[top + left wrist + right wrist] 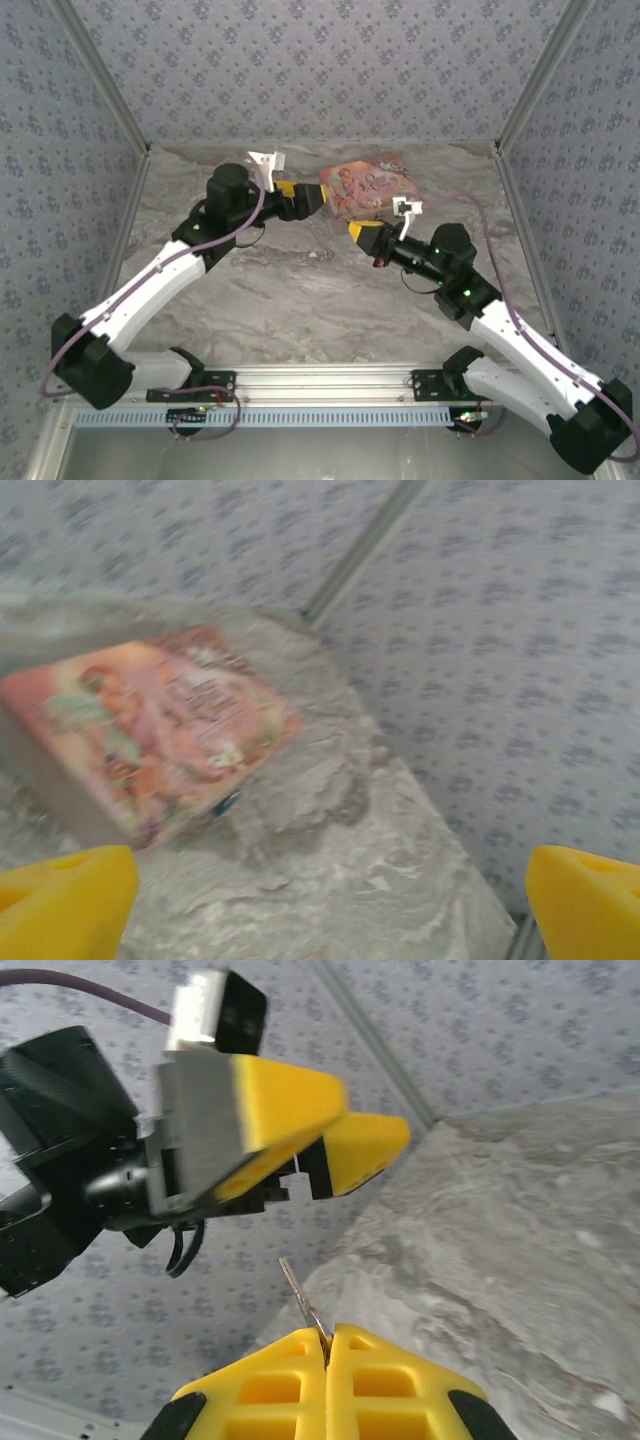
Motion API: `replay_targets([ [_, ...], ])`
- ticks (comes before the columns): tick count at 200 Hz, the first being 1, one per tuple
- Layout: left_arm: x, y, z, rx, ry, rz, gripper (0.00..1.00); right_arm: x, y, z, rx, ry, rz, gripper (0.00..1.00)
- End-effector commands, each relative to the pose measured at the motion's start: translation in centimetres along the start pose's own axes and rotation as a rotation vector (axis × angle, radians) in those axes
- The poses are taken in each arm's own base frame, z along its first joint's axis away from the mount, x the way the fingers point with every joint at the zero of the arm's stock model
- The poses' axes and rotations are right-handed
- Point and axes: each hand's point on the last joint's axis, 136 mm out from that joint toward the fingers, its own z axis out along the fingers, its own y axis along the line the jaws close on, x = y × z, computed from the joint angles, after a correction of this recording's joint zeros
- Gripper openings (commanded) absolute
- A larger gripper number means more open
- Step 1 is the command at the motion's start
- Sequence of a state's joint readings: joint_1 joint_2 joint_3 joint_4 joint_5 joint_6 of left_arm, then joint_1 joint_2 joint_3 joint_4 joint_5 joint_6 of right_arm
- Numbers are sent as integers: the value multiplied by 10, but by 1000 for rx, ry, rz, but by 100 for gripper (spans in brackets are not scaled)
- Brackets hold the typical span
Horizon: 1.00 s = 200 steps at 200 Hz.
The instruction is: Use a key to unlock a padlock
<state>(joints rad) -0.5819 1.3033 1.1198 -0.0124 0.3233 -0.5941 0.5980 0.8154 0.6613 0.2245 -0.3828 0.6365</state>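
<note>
Pinches key (300, 1295) in fully closed right gripper (328, 1345), blade protruding. Spreads left gripper (330, 890) wide, holding nothing. Leaves padlock (226, 803) loose on table (380, 860), tucked against pink box (150, 730). Risks padlock skidding, or key twisting in the pads, if inserted unbraced.

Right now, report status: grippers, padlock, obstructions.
Left gripper open, empty, near pink box. Right gripper shut on key, blade sticking out. Padlock a blurred blue bit at the box's edge; key not in it.
</note>
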Motion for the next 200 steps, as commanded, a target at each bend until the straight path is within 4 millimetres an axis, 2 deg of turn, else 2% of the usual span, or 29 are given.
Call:
replay_targets([
  [1, 7, 41, 22, -113, 42, -112, 99, 16, -37, -18, 191, 11, -9, 0],
  [23, 27, 74, 55, -171, 131, -175, 99, 21, -46, -30, 243, -2, 1, 0],
  [44, 47, 96, 89, -175, 214, -242, 99, 27, -49, -37, 264, -2, 12, 0],
  [68, 65, 112, 121, -159, 271, -304, 99, 29, -51, -42, 276, -3, 16, 0],
  [89, 76, 124, 139, -161, 289, -349, 99, 30, -51, -46, 284, -13, 20, 0],
  [127, 99, 136, 155, -171, 349, -385, 99, 32, -55, -48, 299, -13, 25, 0],
  [176, 126, 158, 158, -237, 411, -392, 100, 31, -57, -48, 306, -20, 27, 0],
  [200, 132, 169, 158, -266, 418, -399, 100, 30, -55, -47, 300, -21, 26, 0],
])
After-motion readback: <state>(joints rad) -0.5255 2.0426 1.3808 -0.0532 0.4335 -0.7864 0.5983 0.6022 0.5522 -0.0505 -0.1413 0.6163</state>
